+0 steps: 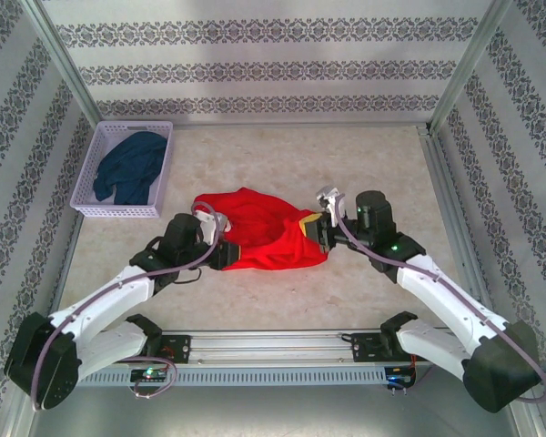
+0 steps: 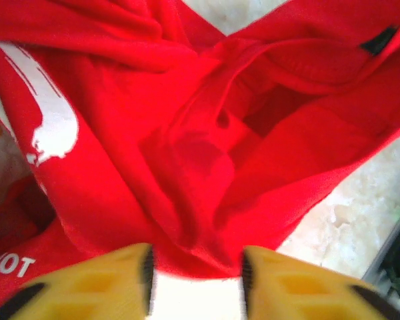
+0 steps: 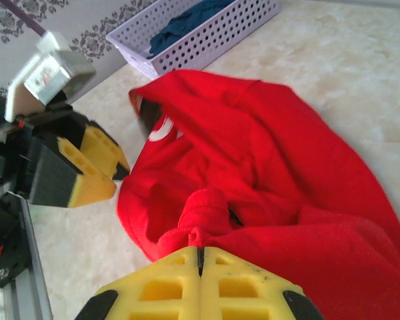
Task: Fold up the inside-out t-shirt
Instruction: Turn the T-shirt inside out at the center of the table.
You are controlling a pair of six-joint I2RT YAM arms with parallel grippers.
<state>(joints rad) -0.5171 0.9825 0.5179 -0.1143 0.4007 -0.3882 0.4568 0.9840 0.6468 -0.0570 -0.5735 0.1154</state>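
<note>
One red t-shirt [image 1: 259, 238] mid-table; one navy garment [image 1: 130, 167] in one basket [image 1: 118, 211], far-left corner; two grippers, left gripper [image 1: 220, 249] and right gripper [image 1: 320, 235].

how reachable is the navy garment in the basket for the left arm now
Probably yes: the left fingers are open and hold nothing, and bare table lies between them and the basket holding the navy garment.

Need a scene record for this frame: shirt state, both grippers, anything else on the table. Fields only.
t-shirt: red, crumpled, lying between the two grippers
left gripper: open, fingers apart at the t-shirt's left edge
right gripper: shut, pinching a bunch of fabric at the t-shirt's right edge
basket: far left, apart from the t-shirt
navy garment: inside the basket
fold: not yet done
</note>
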